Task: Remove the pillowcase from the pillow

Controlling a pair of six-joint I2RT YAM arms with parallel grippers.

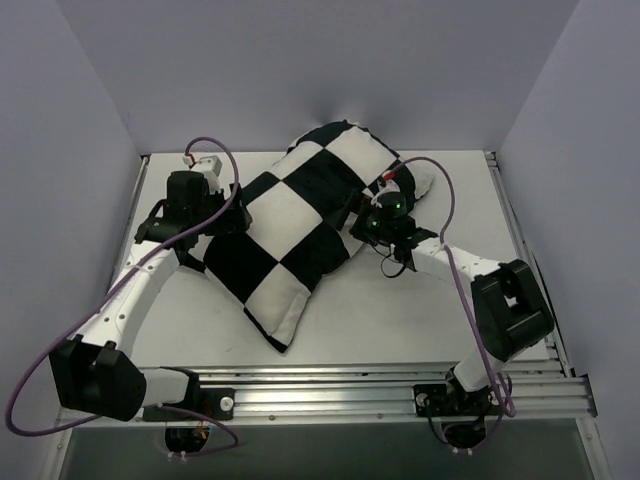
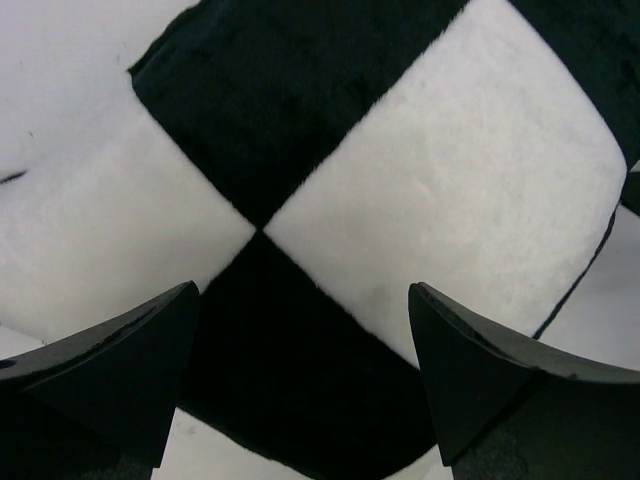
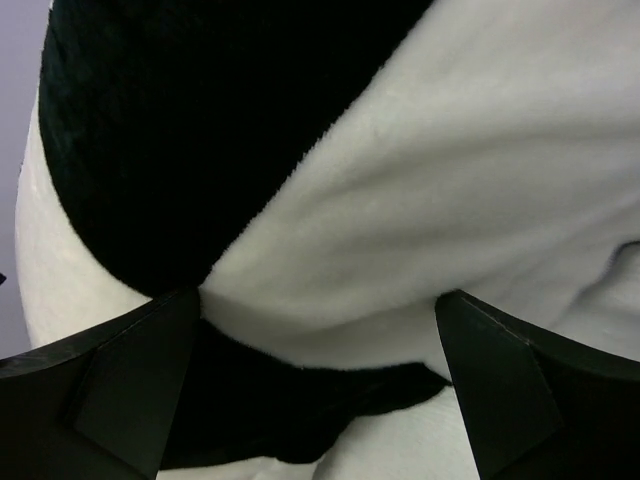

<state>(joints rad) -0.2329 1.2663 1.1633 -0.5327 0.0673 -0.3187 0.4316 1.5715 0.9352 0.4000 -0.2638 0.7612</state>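
Observation:
The black and white checkered pillowcase (image 1: 290,230) lies diagonally on the table with the pillow filling it. A bit of the plain white pillow (image 1: 424,181) shows at its far right end. My left gripper (image 1: 236,215) is at the case's left edge, open, with a black square of the case (image 2: 290,380) between its fingers. My right gripper (image 1: 362,222) is at the case's right side, open, with a white square and part of a black square of the case between its fingers. Plain white cloth (image 3: 480,445) shows below that black square.
Pale walls close in the table (image 1: 400,320) on the left, back and right. A metal rail (image 1: 380,385) runs along the front edge by the arm bases. Purple cables loop over both arms.

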